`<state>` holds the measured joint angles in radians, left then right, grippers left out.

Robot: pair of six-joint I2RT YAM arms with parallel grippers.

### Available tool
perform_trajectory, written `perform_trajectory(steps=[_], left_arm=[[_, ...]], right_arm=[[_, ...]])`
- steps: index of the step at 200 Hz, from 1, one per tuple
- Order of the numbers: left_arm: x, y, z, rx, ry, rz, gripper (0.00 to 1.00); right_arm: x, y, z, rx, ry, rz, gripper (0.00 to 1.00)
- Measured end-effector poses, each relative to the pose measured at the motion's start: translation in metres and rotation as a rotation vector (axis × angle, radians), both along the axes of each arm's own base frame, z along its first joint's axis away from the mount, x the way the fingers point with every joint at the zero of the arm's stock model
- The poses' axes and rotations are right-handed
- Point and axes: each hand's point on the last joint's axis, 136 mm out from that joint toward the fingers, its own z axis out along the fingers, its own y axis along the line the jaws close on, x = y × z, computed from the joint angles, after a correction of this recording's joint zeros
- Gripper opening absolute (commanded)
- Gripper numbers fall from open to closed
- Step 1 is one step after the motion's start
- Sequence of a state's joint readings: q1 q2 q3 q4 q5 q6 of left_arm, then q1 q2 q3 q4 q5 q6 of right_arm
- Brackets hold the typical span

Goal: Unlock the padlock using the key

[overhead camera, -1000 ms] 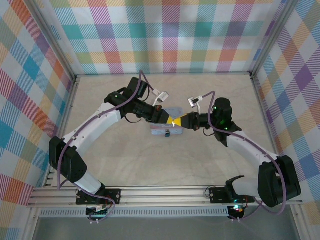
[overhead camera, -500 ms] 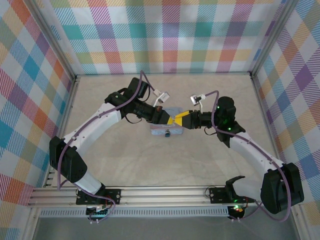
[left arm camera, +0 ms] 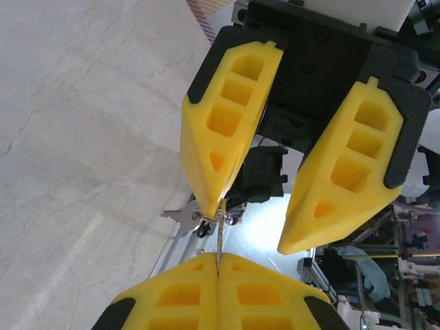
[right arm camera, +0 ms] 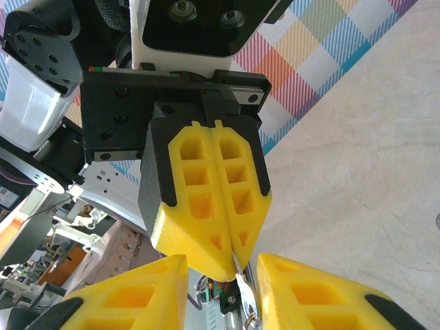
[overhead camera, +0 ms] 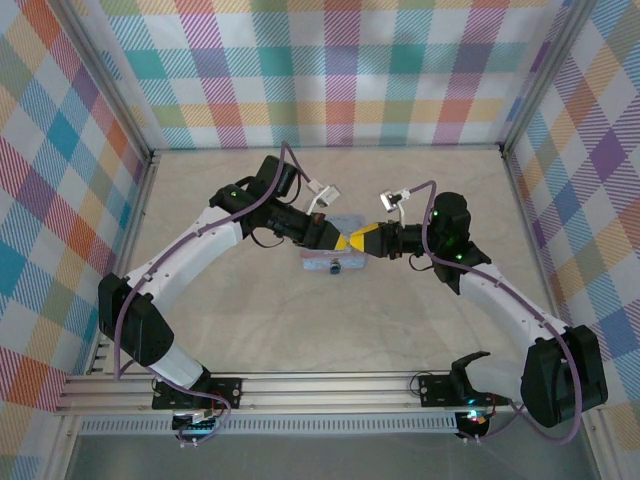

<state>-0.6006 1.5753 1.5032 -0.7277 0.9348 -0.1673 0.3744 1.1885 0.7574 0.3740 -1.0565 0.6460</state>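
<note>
The pale-blue tin (overhead camera: 322,262) lies mid-table, with the padlock a small dark spot (overhead camera: 335,267) at its front edge. High above the tin, my left gripper (overhead camera: 333,238) and right gripper (overhead camera: 358,242) meet tip to tip. In the left wrist view my left gripper (left arm camera: 218,260) is shut on the thin silvery key (left arm camera: 219,240), seen edge-on, with a key ring and a second key (left arm camera: 180,214) dangling from it. My right gripper (right arm camera: 221,262) is open, its fingers (left arm camera: 223,124) either side of the key (right arm camera: 242,283) and of the left fingertips (right arm camera: 213,199).
Pale marble-patterned table (overhead camera: 250,320) inside a frame with checked cloth walls (overhead camera: 340,70). Aluminium rails (overhead camera: 330,385) run along the near edge by the arm bases. Both arms angle in over the tin, with cables looping above them.
Over the last second my right arm swung in and its gripper opened around the left gripper's tips. In the last half second almost nothing moved.
</note>
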Motion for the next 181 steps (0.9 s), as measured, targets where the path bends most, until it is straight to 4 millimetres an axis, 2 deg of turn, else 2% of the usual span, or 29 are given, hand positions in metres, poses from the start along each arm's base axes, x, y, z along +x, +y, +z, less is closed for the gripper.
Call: perform_trajectory(steps=[19, 31, 44, 77, 96, 121, 140, 178, 181], left_arm=[[0.0000, 0.0000, 0.0000, 0.000, -0.001, 0.000, 0.00], [0.0001, 0.0000, 0.0000, 0.000, -0.001, 0.000, 0.00], [0.0005, -0.0002, 0.0003, -0.001, -0.003, 0.001, 0.00], [0.0025, -0.0016, 0.0023, -0.012, -0.018, 0.000, 0.00], [0.0016, -0.0012, 0.0045, -0.017, -0.022, -0.001, 0.00], [0.0000, -0.0005, 0.0077, -0.023, -0.028, -0.003, 0.00], [-0.0003, -0.0003, 0.0079, -0.023, -0.028, -0.003, 0.00], [-0.0017, -0.0002, 0.0094, -0.032, -0.032, -0.007, 0.00], [-0.0018, -0.0001, 0.0099, -0.033, -0.033, -0.007, 0.03]], right_arm=[[-0.0003, -0.0001, -0.0019, -0.005, 0.001, 0.001, 0.27], [-0.0005, -0.0002, -0.0036, -0.010, 0.006, 0.001, 0.35], [-0.0013, -0.0003, -0.0047, -0.013, 0.009, 0.005, 0.36], [-0.0014, -0.0003, -0.0055, -0.015, 0.004, 0.005, 0.26], [-0.0015, -0.0004, -0.0061, -0.017, 0.008, 0.005, 0.16], [-0.0015, -0.0005, -0.0066, -0.018, 0.011, 0.004, 0.14], [-0.0011, -0.0011, -0.0064, -0.018, 0.012, 0.002, 0.04], [-0.0018, -0.0033, -0.0035, -0.016, 0.003, -0.006, 0.00], [-0.0020, -0.0034, -0.0034, -0.016, 0.002, -0.007, 0.00]])
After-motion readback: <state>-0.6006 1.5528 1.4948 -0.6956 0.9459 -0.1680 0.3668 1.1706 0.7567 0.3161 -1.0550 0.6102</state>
